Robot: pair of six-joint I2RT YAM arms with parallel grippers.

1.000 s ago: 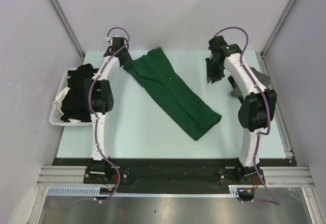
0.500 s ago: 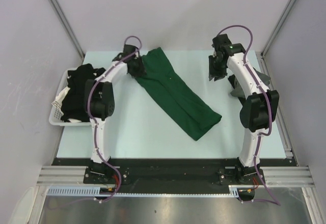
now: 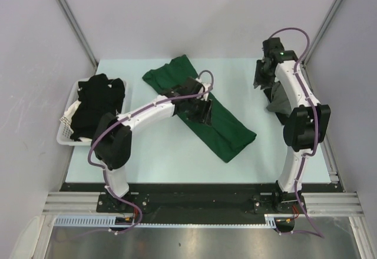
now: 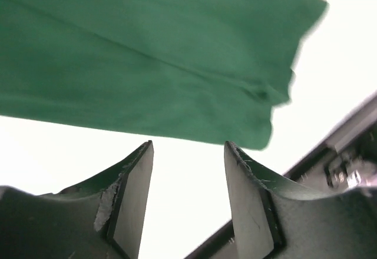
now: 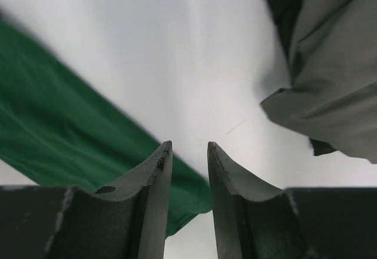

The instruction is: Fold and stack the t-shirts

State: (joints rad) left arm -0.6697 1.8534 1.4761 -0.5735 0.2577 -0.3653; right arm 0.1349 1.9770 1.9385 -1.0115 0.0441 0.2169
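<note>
Table [image 3: 165, 159], seen from above. Folded t-shirt [image 3: 232, 132] lies diagonally across the centre, from 11 o'clock to 5 o'clock. Basket [image 3: 63, 132] at 9 o'clock, on the table edge, heaped t-shirts [image 3: 94, 103] in it. Crumpled t-shirt [image 3: 278, 103] at 3 o'clock. Left gripper [image 3: 200, 109] over the folded t-shirt's middle; right gripper [image 3: 262, 76] at 2 o'clock.

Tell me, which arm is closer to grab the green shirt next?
Left. The left tool hangs open directly over the green shirt; the right tool is off by the grey shirt.
</note>
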